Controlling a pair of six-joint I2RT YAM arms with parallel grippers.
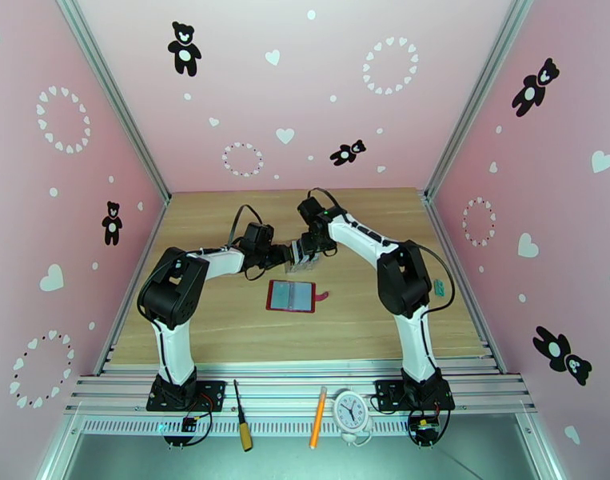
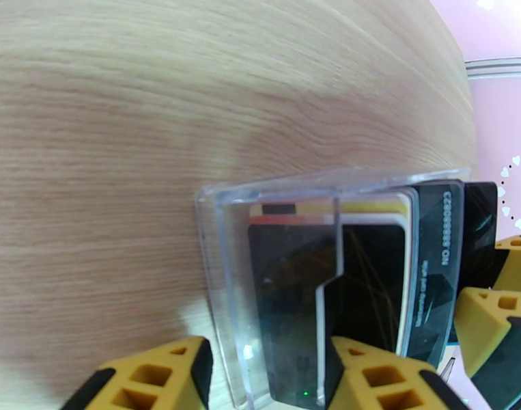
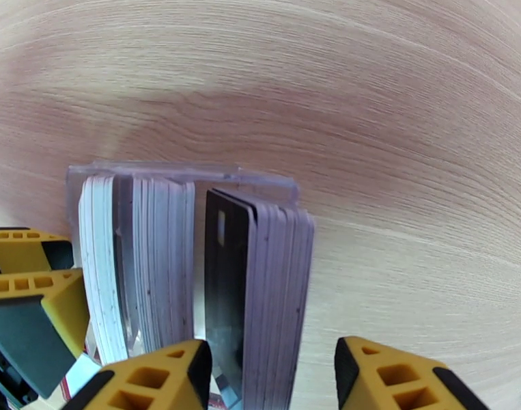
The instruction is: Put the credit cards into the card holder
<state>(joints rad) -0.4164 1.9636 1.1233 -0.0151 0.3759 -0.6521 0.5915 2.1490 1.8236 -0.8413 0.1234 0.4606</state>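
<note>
Bright, even overhead light leaves only soft shadows on the light wooden tabletop point(image 1: 225, 330). In the wrist views the grain bows toward the edges, the left gripper's point(image 2: 263, 387) yellow-and-black fingers point(image 2: 151, 377) blur, and a glint marks the clear plastic slotted rack point(image 2: 222, 268) between them.

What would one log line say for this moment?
left claw: open at rack | right claw: open, straddling cards | card holder: lying open nearby

You had the 2 arms converged: left gripper point(image 1: 294, 256) and right gripper point(image 1: 309, 253) met at a clear rack point(image 1: 302, 265), just behind the card holder point(image 1: 291, 296), which lay open on the table point(image 1: 225, 334).
</note>
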